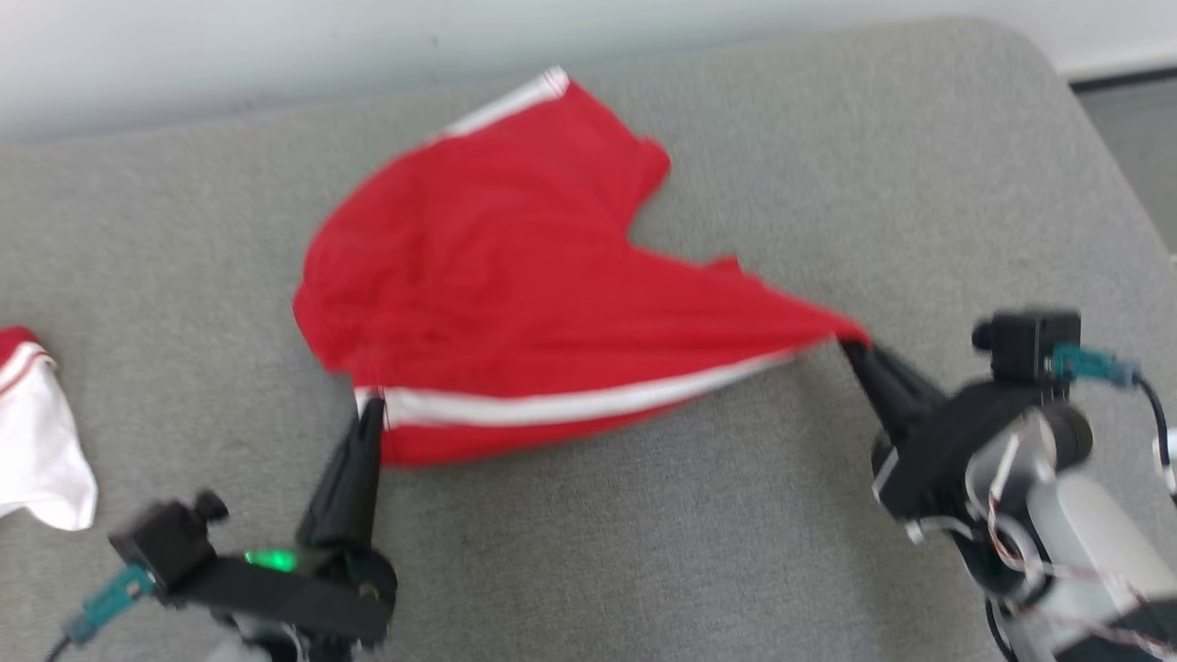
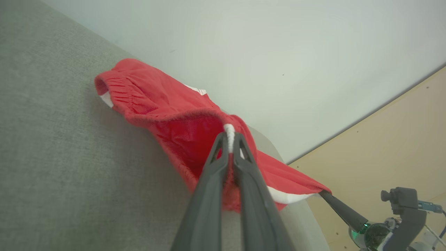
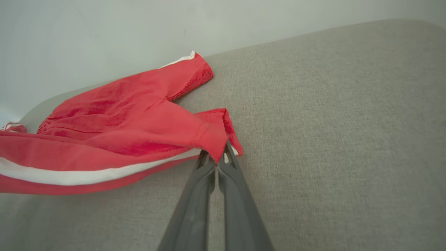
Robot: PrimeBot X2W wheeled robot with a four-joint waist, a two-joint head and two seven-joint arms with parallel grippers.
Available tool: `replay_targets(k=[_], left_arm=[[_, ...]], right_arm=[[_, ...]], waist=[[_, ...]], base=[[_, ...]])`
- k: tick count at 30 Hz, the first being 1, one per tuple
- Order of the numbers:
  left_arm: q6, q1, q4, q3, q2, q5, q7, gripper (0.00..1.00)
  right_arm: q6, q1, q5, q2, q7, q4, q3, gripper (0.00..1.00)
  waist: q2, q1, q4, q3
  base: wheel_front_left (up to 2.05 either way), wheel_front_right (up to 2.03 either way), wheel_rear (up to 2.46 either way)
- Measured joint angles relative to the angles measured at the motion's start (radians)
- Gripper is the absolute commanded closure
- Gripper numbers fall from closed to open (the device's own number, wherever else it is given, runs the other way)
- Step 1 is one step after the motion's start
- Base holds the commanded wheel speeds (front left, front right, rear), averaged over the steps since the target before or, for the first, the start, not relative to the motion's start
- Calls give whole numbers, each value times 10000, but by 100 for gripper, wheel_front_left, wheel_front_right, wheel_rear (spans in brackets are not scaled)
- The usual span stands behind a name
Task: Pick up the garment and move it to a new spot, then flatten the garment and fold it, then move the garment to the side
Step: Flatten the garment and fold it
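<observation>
A grey upholstered surface (image 1: 588, 552) carries a pair of red shorts (image 1: 497, 267) across its middle, with the near edge lifted and drawn taut between the robot's two arms and the far leg draped down toward the pale wall (image 1: 184, 55). The left gripper (image 1: 371, 409) is pinched tight on the waistband (image 2: 122, 92) where the white side stripe (image 1: 570, 403) begins. The right gripper (image 1: 851, 345) is clamped just as tightly on the hem corner at the stripe's other end. Holding both ends of one side seam appears meant to pull that edge straight, so the cloth can be laid out flat before folding. The body of the shorts is bunched and creased, so flattening looks only part done. A white-and-red cloth (image 1: 37, 441) lies well apart at the surface's left edge
</observation>
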Motion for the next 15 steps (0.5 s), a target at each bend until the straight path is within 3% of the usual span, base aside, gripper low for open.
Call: replay_targets(k=[8,15], left_arm=[[0,1490,485,-683,407,-405,109,100],[88,2629,288,-1051,972,-759,907,100]], right_arm=[[2,2990,-709,13,2585,-2209,-1302,100],[0,5216,-1375,295,4863,-3998,-2006,100]], waist=[[0,2,249,-1156],[1,3,502,-1710]], base=[[0,0,0],[0,0,0]])
